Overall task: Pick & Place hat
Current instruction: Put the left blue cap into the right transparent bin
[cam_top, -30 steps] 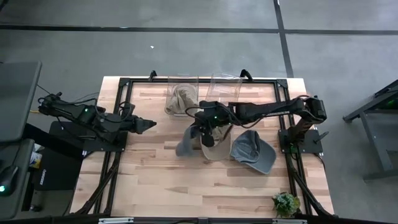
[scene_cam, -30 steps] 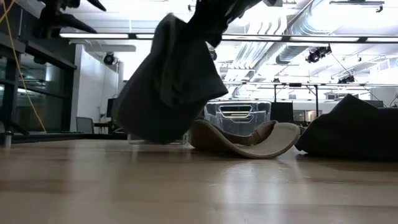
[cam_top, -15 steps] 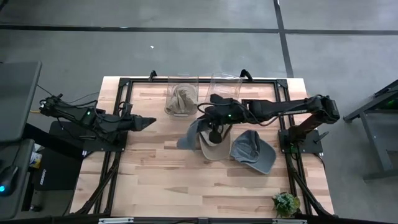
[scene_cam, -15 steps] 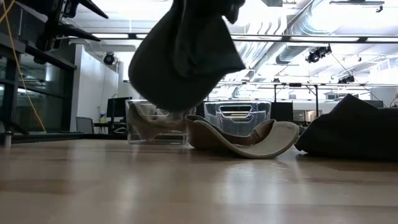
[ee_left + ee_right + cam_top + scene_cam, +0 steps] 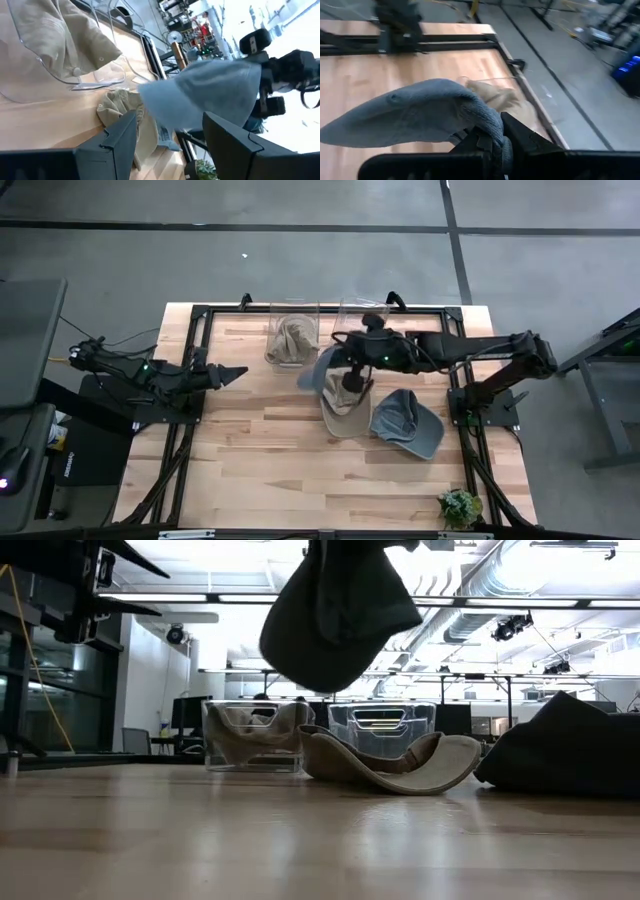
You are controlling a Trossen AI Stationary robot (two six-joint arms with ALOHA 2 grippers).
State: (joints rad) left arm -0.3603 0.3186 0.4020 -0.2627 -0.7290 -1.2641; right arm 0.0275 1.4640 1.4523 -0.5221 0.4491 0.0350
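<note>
High view: tan hat (image 5: pixel 290 340) inside left clear bin (image 5: pixel 293 311) (neighbouring bin (image 5: pixel 361 307) hatless).

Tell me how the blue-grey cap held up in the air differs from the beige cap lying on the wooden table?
The blue-grey cloth cap hangs above the table, pinched in the right gripper with its jaws shut; the beige cloth cap lies on the wood, untouched. The blue-grey one droops, crumpled; the beige one rests spread out, edges curling up. Both are soft brimmed caps.
</note>
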